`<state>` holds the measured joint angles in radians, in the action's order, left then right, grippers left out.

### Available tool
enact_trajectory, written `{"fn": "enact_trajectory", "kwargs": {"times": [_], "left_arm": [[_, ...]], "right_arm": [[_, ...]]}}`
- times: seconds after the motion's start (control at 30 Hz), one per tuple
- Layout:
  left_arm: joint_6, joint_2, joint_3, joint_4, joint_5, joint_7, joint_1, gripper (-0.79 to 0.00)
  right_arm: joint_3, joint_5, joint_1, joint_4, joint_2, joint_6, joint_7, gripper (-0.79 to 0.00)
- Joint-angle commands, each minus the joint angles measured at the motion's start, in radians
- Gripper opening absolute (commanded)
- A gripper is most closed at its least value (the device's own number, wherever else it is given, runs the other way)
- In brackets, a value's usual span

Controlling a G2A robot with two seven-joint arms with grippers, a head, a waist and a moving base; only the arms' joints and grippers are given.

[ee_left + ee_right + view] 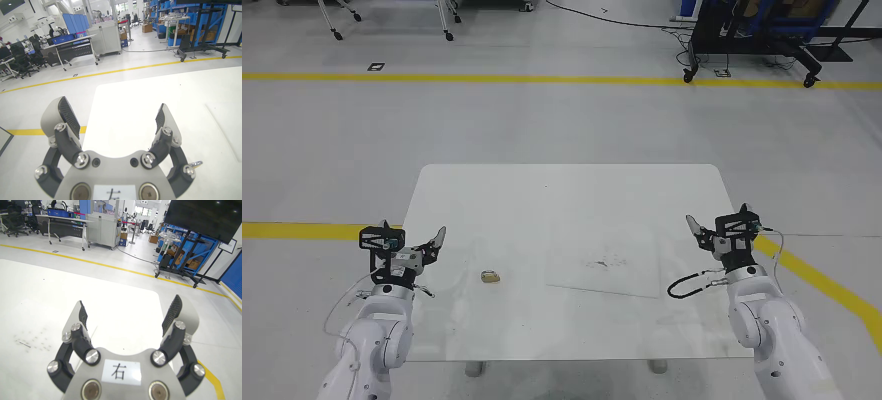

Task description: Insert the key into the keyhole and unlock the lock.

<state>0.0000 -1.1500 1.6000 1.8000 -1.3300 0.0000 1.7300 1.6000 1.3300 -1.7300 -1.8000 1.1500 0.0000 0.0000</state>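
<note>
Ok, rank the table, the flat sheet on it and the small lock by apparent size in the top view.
1. Table, largest by far.
2. Flat sheet, covering part of the tabletop.
3. Lock, much the smallest.
All sit at table level, so camera nearness does not skew the order.

The left gripper hangs at the left edge of the table, and the right gripper hangs at its right edge, well apart from it. The lock lies on the table near the left gripper, off to that gripper's right and a little closer to the robot. A flat sheet lies on the table between the lock and the right gripper.
</note>
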Motion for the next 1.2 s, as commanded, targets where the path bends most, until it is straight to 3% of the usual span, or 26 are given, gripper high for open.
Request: {"fn": "enact_trajectory", "kwargs": {"times": [0.0, 0.13, 0.4, 0.87, 1.0, 1.17], "left_arm": [[0.0, 0.0, 0.0, 0.0, 0.0, 0.0, 0.0, 0.0], [0.0, 0.0, 0.0, 0.0, 0.0, 0.0, 0.0, 0.0], [0.0, 0.0, 0.0, 0.0, 0.0, 0.0, 0.0, 0.0], [0.0, 0.0, 0.0, 0.0, 0.0, 0.0, 0.0, 0.0], [0.0, 0.0, 0.0, 0.0, 0.0, 0.0, 0.0, 0.0], [0.0, 0.0, 0.0, 0.0, 0.0, 0.0, 0.0, 0.0]], "right_arm": [[0.0, 0.0, 0.0, 0.0, 0.0, 0.0, 0.0, -0.001], [-0.02, 0.046, 0.007, 0.004, 0.002, 0.012, 0.019, 0.0], [-0.049, 0.007, 0.036, -0.019, 0.003, -0.105, 0.072, 0.0], [-0.052, 0.011, 0.037, -0.018, 0.003, -0.109, 0.074, 0.0], [-0.163, 0.089, 0.129, 0.026, 0.006, -0.223, 0.157, 0.0], [-0.297, 0.041, 0.283, 0.188, 0.018, -0.429, 0.122, 0.0]]}}
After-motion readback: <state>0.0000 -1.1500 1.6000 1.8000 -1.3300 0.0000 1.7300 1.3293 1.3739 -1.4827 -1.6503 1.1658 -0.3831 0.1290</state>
